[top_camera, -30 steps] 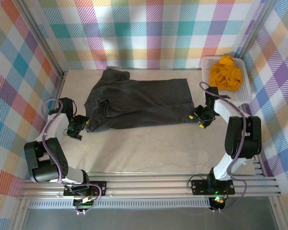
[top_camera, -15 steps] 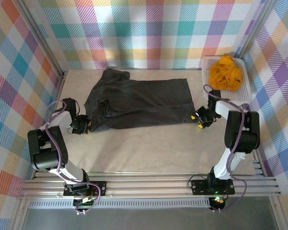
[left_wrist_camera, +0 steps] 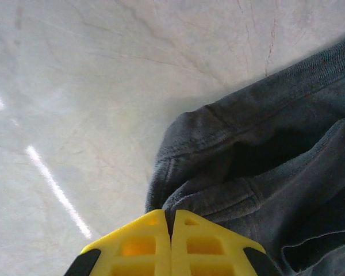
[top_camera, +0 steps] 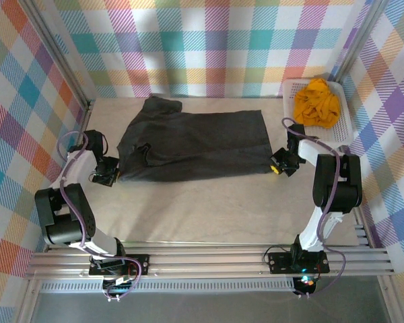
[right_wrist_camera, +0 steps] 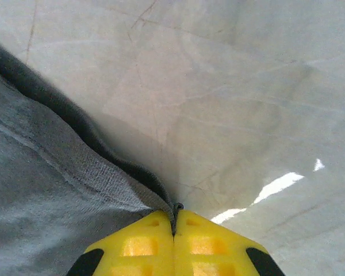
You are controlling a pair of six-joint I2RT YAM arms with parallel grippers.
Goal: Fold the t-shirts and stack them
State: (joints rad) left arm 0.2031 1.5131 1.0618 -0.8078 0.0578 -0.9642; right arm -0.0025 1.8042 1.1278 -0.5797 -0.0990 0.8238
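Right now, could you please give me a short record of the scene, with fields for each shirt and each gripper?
grey t-shirt: spread on the table, left part rumpled
orange t-shirt: bunched in the white basket
left gripper: shut on the grey t-shirt's near left edge
right gripper: shut on its near right hem corner

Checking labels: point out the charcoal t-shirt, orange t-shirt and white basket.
charcoal t-shirt (top_camera: 202, 138): top external view, middle of its body.
orange t-shirt (top_camera: 316, 102): top external view, centre of the heap.
white basket (top_camera: 331, 134): top external view, bare mesh near its front edge.
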